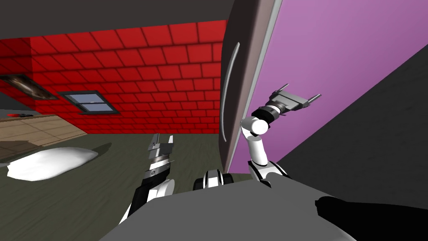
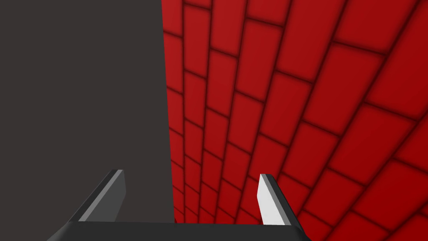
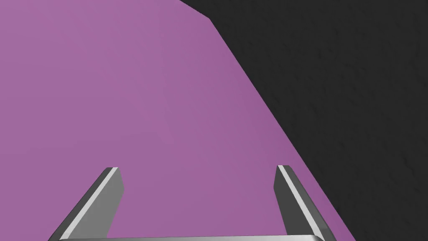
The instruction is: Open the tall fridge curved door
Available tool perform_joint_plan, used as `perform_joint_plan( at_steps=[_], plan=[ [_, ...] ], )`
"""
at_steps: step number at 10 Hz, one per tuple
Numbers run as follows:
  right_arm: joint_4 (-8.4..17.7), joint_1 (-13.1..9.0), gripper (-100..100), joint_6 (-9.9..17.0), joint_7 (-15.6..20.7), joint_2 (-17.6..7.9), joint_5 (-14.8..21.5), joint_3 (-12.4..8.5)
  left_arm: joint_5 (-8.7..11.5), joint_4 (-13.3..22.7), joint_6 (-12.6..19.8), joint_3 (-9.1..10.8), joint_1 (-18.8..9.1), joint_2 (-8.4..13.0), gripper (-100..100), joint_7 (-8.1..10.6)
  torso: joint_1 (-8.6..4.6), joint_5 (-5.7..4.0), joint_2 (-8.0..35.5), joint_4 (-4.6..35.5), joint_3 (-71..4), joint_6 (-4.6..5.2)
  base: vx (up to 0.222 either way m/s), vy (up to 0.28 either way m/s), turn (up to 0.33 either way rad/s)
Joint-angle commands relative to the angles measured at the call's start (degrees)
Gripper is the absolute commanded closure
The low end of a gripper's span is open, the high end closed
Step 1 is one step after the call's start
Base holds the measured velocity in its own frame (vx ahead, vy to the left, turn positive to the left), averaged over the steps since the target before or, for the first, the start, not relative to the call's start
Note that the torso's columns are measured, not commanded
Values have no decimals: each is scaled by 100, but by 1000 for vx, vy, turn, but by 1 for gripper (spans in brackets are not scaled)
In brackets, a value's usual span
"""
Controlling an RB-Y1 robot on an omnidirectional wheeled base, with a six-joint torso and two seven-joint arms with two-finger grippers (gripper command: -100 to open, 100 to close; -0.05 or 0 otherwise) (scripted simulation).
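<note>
On the dark fridge door point(image 1: 248, 62), the curved handle point(image 1: 225, 94) runs 12 to 6, at 2 o'clock from the left gripper point(image 1: 164, 138), whose fingers are apart and empty; the right gripper point(image 1: 301, 91), equally spread, sits past the door's edge at 3.

No readable text, label, brand, number or sign on anything here.

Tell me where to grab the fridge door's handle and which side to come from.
Grip the long pale handle near its middle, where it seems to bow off the dark door face, leaving room behind. Come from the door's front, fingers across the bar: the open left gripper is on that side, the right gripper past the door's edge.
</note>
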Motion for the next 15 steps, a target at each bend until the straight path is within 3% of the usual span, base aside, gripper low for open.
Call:
perform_joint_plan(
  at_steps=[1, 2, 3, 5, 6, 8, 9, 11, 12, 13, 14, 15],
  plan=[
    [7, -328, -100, -152, 139, 36, -435, -51, 0, 0, 0, 0, -1, 0, 0, 0, 3, 6, -6, -1, -9, -11, -32, -4, 89],
    [7, -328, -100, -152, 139, 36, -524, -51, 0, 0, 0, 0, -1, 0, 0, 0, 3, 7, -17, -5, -18, -10, -16, -4, 9],
    [25, -577, -100, -297, 270, 77, -738, -98, 0, 0, 0, 0, 0, 0, 0, 0, 4, 7, -25, -8, -21, -8, -24, 1, 134],
    [25, -644, -100, -297, 270, 77, -967, -98, 0, 0, 0, 0, 0, 0, 0, 0, 13, 21, -51, -14, -49, -24, -24, -4, 34],
    [47, -900, -100, -438, 398, 123, -1174, -144, 0, 0, 0, 0, 0, 0, 0, 0, 12, 20, -57, -16, -53, -23, -27, 1, 132],
    [47, -954, -100, -438, 398, 123, -1399, -144, 0, 0, 0, 0, 0, 0, 0, 0, 28, 36, -78, -22, -75, -42, -21, -3, 31],
    [72, -1211, -100, -579, 522, 171, -1612, -189, 0, 0, 0, 0, 0, 0, 0, 0, 26, 35, -87, -24, -82, -39, -22, -3, 105],
    [72, -1255, -100, -579, 522, 171, -1819, -189, 0, 0, 0, 0, 0, 0, 0, 0, 46, 44, -102, -35, -92, -58, -17, -12, 46],
    [99, -1541, -100, -720, 641, 222, -2012, -232, 0, 0, 0, 0, 0, 0, 0, 0, 44, 44, -108, -35, -98, -54, -21, 3, 103],
    [99, -1547, -100, -720, 641, 222, -2201, -232, 0, 0, 0, 0, 0, 0, 0, 0, 41, 42, -112, -39, -103, -61, -20, -7, 63],
    [129, -1806, -100, -864, 756, 275, -2357, -274, 0, 0, 0, 0, 0, 0, 0, 0, 49, 41, -120, -50, -103, -69, -28, -12, 97],
    [129, -1827, -100, -864, 756, 275, -2522, -274, 0, 0, 0, 0, 0, 0, 0, 0, 60, 45, -127, -54, -108, -77, -24, -15, 69]
  ],
)
